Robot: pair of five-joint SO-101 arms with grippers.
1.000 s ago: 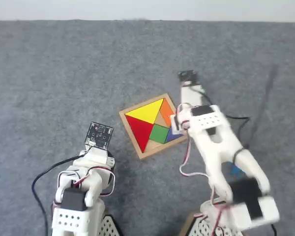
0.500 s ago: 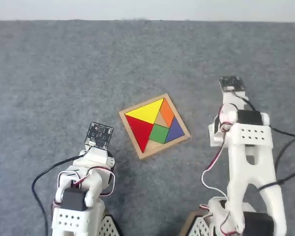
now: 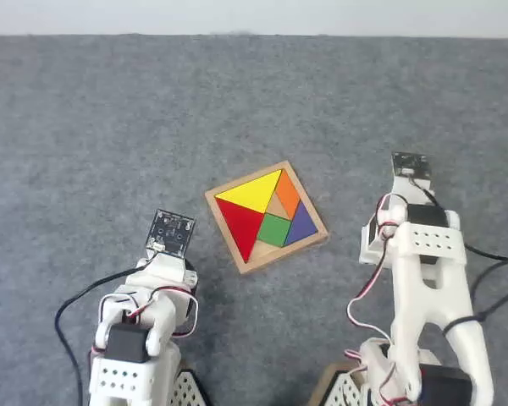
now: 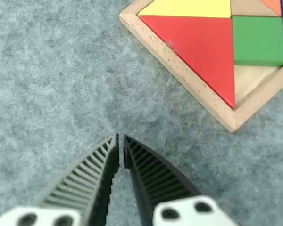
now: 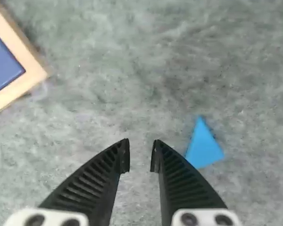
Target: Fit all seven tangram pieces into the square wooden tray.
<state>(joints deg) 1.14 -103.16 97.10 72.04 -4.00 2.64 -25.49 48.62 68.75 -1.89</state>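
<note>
Just beside the right gripper (image 5: 139, 153), parted and empty, lies a blue triangle (image 5: 203, 147).

The left arm (image 3: 144, 313) sits folded low and drawn back, its left hand (image 4: 121, 139) pointing forward with the fingers pressed together. The right arm (image 3: 423, 279) stretches further forward, its right hand (image 5: 140, 146) angled downward, fingers parted by a narrow gap.

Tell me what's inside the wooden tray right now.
Inside the tray: yellow piece, red piece, green piece, orange piece, dark blue piece. Two tan patches look like bare floor. Nothing covers it; what lies beneath the pieces is hidden.
</note>
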